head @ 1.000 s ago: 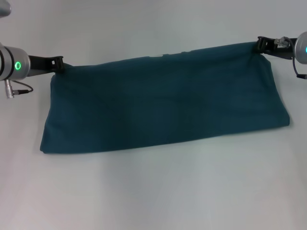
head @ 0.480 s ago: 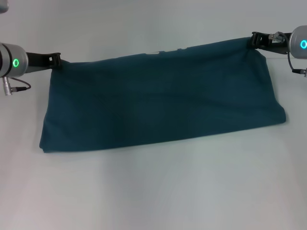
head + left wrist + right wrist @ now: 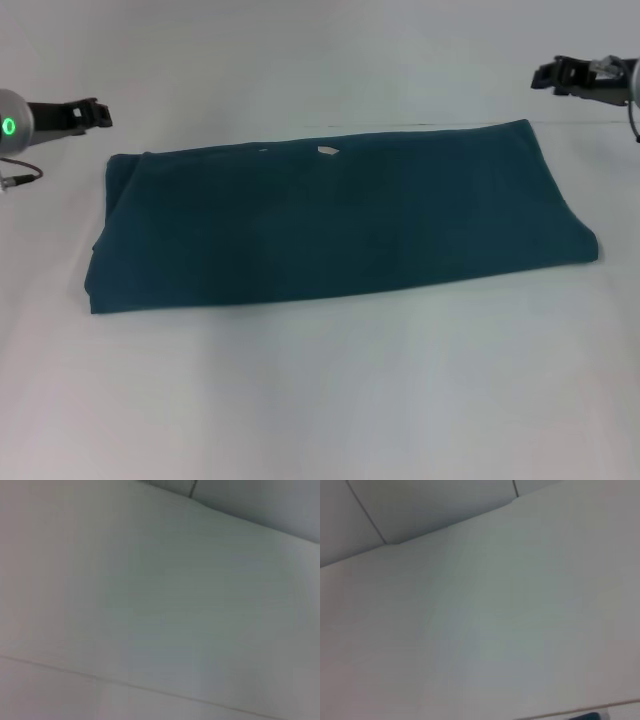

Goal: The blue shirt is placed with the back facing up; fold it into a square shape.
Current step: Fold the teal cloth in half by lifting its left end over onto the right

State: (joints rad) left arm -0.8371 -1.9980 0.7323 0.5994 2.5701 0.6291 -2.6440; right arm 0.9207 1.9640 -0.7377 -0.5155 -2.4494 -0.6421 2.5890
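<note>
Head view | you see the blue shirt (image 3: pixel 335 222) lying as a wide folded band mid-surface, not yet square | left end effector (image 3: pixel 88 113) and right end effector (image 3: pixel 552 75) hover off its far corners, empty; finger spread: cannot tell | left: crosswise folds.

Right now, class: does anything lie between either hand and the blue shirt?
Nothing visible does. Only bare white table separates the left hand and right hand from the blue shirt.

The scene is seen from above and in front by the head view, with the white table (image 3: pixel 320 400) wide in frame. Mostly the close, bare tabletop is shown by both wrist views.
</note>
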